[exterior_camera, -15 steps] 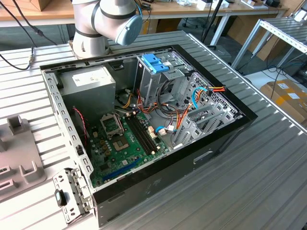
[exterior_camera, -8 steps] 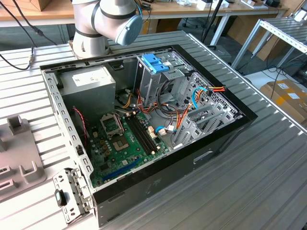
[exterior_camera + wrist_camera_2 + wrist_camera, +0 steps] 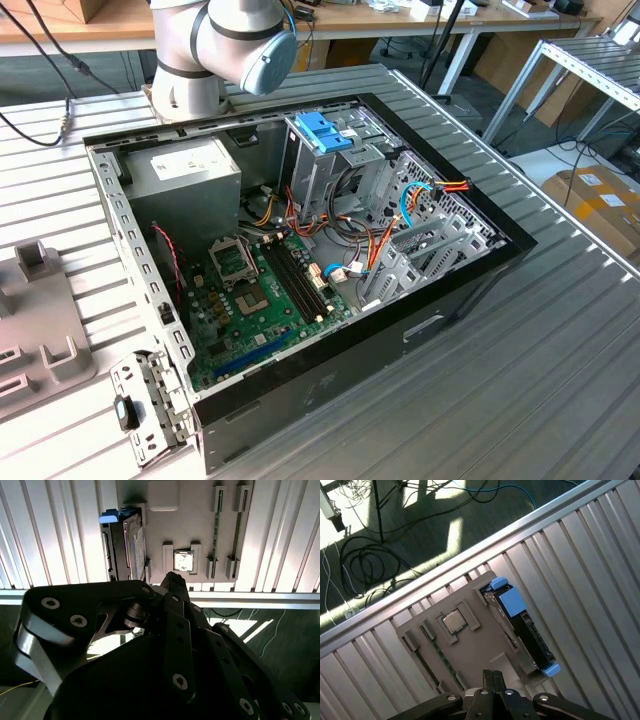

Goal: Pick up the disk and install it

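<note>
"First wrist view: where's the disk (image 3: 527, 632)?"
"Ahead of the jaws sits a grey tray (image 3: 480, 647) holding a chip (image 3: 454, 621). Just beside that, the disk stands on edge at the tray's side, clear of the gripper (image 3: 493, 673). Jaws pressed together, gripping nothing."

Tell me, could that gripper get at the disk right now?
Probably yes: the disk stands on edge in its grey holder with nothing over it, though the gripper hangs off to one side, fingers shut.
</note>
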### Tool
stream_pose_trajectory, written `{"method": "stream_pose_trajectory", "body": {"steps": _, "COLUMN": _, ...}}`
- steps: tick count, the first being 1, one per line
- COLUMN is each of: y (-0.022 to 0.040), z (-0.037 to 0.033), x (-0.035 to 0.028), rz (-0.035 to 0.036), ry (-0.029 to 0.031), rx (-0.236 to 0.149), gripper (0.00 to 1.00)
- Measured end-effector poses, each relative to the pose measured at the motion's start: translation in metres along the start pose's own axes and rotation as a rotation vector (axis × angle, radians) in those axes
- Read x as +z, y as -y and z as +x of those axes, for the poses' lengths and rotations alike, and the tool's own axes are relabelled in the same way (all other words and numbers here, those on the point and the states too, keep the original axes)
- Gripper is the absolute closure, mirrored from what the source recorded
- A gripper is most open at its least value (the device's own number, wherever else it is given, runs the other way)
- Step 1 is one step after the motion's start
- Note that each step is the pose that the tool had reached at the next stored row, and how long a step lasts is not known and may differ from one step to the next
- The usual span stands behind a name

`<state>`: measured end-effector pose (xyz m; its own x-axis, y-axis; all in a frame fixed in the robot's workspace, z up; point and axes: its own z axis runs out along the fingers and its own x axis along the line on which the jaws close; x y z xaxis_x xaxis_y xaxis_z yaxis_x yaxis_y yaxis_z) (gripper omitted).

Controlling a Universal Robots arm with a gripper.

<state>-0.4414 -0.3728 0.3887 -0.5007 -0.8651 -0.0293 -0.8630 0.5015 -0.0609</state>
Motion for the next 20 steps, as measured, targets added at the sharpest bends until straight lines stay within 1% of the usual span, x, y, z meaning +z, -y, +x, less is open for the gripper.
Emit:
{"method": "stream_pose_trajectory", "body": {"steps": 6, "y": 0.0, "z": 0.0, "x": 0.0, "rz": -0.0012, "ry": 0.0027, "rx": -0.044, "gripper": 0.89}}
{"method": "stream_pose_trajectory", "body": {"steps": 20, "y": 0.0, "z": 0.0, "x": 0.0, "rz": -0.0032, "ry": 0.0067, "rx": -0.11, "gripper": 0.89}}
